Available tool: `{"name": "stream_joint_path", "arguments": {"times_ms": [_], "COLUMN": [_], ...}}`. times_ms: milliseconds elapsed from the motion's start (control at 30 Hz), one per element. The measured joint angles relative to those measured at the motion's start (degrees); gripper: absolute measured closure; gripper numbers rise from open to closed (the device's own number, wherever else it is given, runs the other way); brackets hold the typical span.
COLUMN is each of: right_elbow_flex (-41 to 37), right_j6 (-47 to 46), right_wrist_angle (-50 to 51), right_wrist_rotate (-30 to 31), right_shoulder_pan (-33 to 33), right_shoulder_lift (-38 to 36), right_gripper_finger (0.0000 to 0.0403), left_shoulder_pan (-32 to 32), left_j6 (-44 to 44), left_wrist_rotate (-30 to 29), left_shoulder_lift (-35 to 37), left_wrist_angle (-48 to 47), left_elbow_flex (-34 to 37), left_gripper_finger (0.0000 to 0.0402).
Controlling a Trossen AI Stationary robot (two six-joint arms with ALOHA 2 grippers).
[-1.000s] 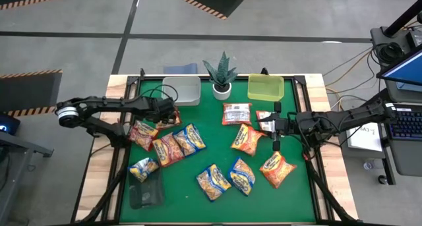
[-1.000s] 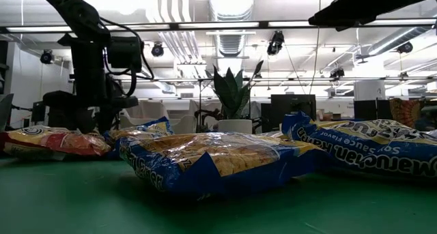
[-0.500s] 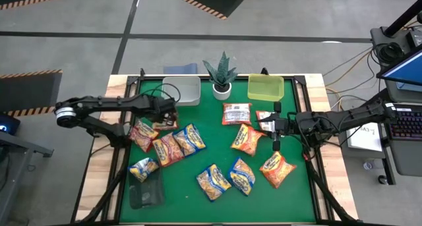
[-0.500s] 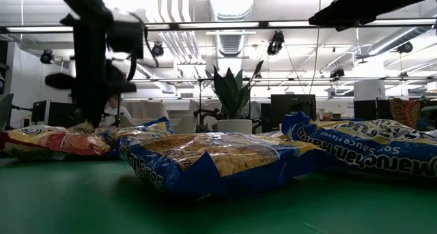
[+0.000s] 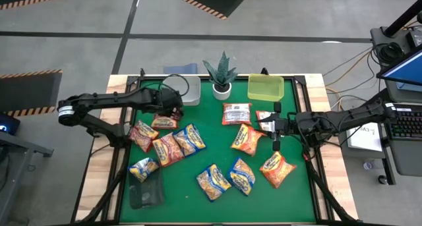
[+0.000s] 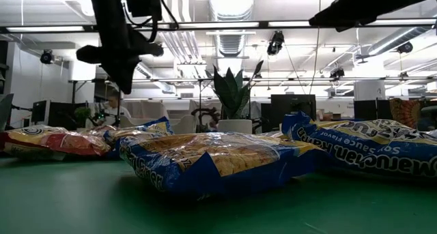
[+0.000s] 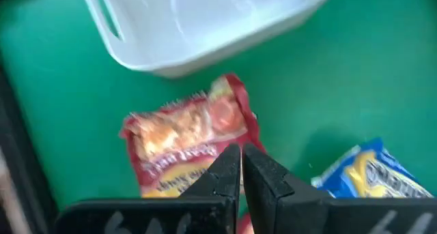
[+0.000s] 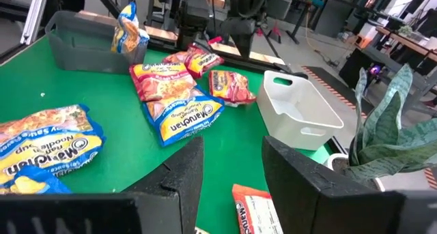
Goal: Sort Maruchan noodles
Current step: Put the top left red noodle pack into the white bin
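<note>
Left pincer pressed together, empty, above red crinkly plastic noodle packet; white plastic bin just beyond. Right pincer spread, waiting.

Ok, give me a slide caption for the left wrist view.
Left gripper, shut and empty, above a red noodle packet beside the white bin.

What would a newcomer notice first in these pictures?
Bright noodle packets lie scattered over the green table. The left claw, shut and empty, hangs above a red packet beside the white bin. A potted plant stands at the far edge.
</note>
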State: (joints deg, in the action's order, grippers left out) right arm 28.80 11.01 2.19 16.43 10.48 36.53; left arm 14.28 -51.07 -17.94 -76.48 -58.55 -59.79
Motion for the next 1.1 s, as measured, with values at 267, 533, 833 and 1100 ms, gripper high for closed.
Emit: {"name": "stream_joint_path", "arguments": {"times_ms": [267,533,833,1100], "right_elbow_flex": [0.0,0.0,0.0,0.0], "right_j6": [-0.7,-2.0,-1.4,-1.4], "right_wrist_angle": [1.0,1.0,1.0,1.0], "right_wrist_rotate": [0.0,-0.3,-0.4,-0.3], "right_shoulder_pan": [0.0,0.0,0.0,0.0], "right_shoulder_lift": [0.0,0.0,0.0,0.0], "right_gripper_finger": [0.0258,0.0251,0.0249,0.0246], "left_shoulder_pan": [2.3,3.5,3.4,3.4], "left_j6": [0.3,-1.6,-9.5,-5.0], "left_wrist_rotate": [5.7,3.5,3.7,5.7], "left_shoulder_lift": [6.1,15.3,14.6,11.2], "left_wrist_angle": [0.9,9.2,13.6,15.1], "left_elbow_flex": [6.6,17.7,19.3,16.5], "left_gripper_finger": [0.0400,0.0387,0.0384,0.0384]}}
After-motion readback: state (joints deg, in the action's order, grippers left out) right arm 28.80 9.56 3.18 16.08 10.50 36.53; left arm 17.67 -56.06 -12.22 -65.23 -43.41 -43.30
